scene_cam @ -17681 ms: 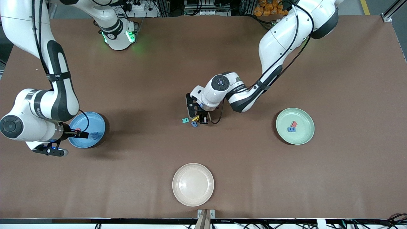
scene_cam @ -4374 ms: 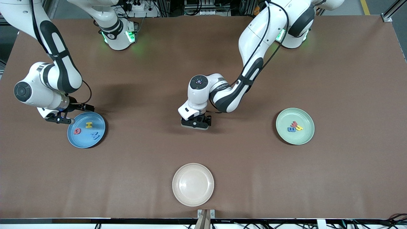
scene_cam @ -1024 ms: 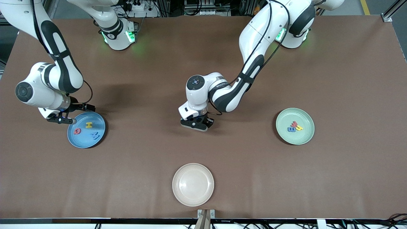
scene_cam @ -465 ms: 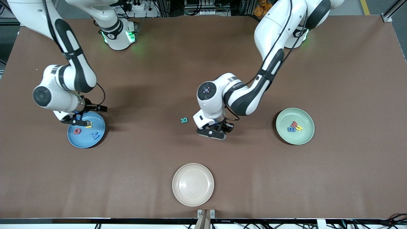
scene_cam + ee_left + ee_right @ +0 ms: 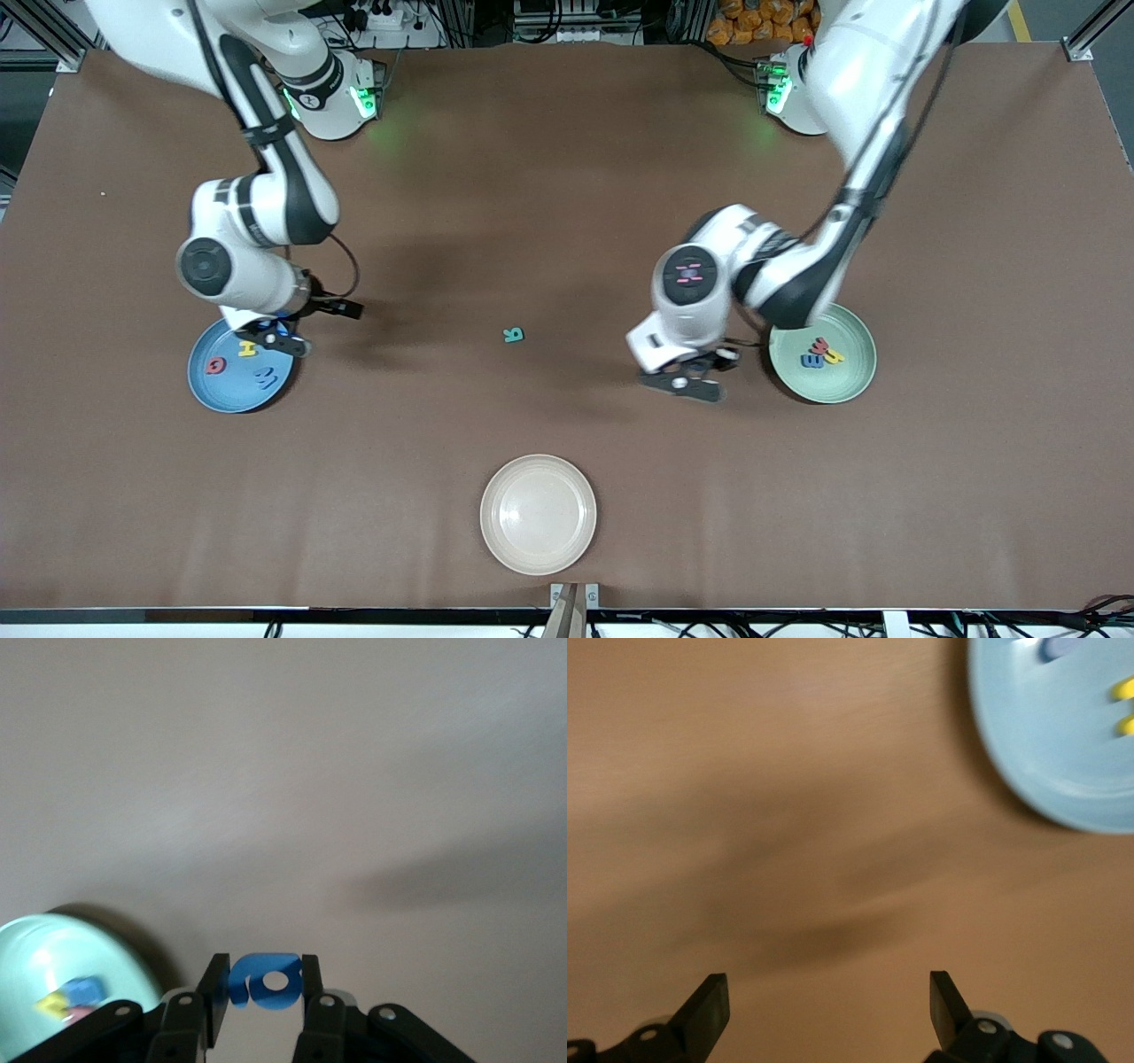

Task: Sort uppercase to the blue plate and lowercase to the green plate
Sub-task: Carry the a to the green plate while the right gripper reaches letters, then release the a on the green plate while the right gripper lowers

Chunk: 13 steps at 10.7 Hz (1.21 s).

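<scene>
Blue foam lowercase letter (image 5: 266,981) sits pinched in the left claw (image 5: 262,985), over the bench beside the pale green plate (image 5: 852,381), ready to drop in; right claw (image 5: 828,1003), spread empty, hangs by the sky-blue plate (image 5: 205,392), likely for the teal foam R (image 5: 513,335)

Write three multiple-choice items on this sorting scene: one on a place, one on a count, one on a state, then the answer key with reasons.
1. Where does the teal letter lie?
A. in the white plate
B. on the bare table between the blue plate and the green plate
C. in the blue plate

2. How many letters lie in the blue plate?
A. one
B. three
C. five

3. What is the state of the left tool?
A. shut on a blue letter
B. wide open and empty
C. shut on a plate rim

Key: 1 B, the front view shows it alone on the brown table, with the green plate toward the left arm's end. 2 B, a red, a yellow and a blue one show there. 3 A, the left wrist view shows the blue letter pinched between its fingers.
</scene>
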Each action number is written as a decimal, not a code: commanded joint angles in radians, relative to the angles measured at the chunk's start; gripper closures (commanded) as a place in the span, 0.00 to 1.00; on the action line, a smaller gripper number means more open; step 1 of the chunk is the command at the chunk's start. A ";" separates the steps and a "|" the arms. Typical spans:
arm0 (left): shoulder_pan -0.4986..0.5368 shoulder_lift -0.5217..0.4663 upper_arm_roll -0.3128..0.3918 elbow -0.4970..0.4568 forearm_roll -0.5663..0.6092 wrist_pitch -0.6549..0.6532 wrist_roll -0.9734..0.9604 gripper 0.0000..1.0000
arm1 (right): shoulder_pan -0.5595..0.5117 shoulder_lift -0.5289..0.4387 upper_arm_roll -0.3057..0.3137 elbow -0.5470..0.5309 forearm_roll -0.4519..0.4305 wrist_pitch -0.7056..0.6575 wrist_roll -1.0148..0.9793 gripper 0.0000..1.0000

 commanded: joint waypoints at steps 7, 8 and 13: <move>0.464 -0.241 -0.066 -0.528 0.018 0.424 0.430 1.00 | 0.268 0.156 -0.008 0.291 0.089 -0.014 0.255 0.00; 0.479 -0.238 -0.066 -0.536 0.018 0.441 0.444 1.00 | 0.271 0.179 -0.008 0.319 0.089 -0.015 0.325 0.00; 0.510 -0.210 -0.066 -0.542 0.014 0.471 0.431 0.69 | 0.274 0.222 -0.008 0.376 0.091 -0.011 0.608 0.00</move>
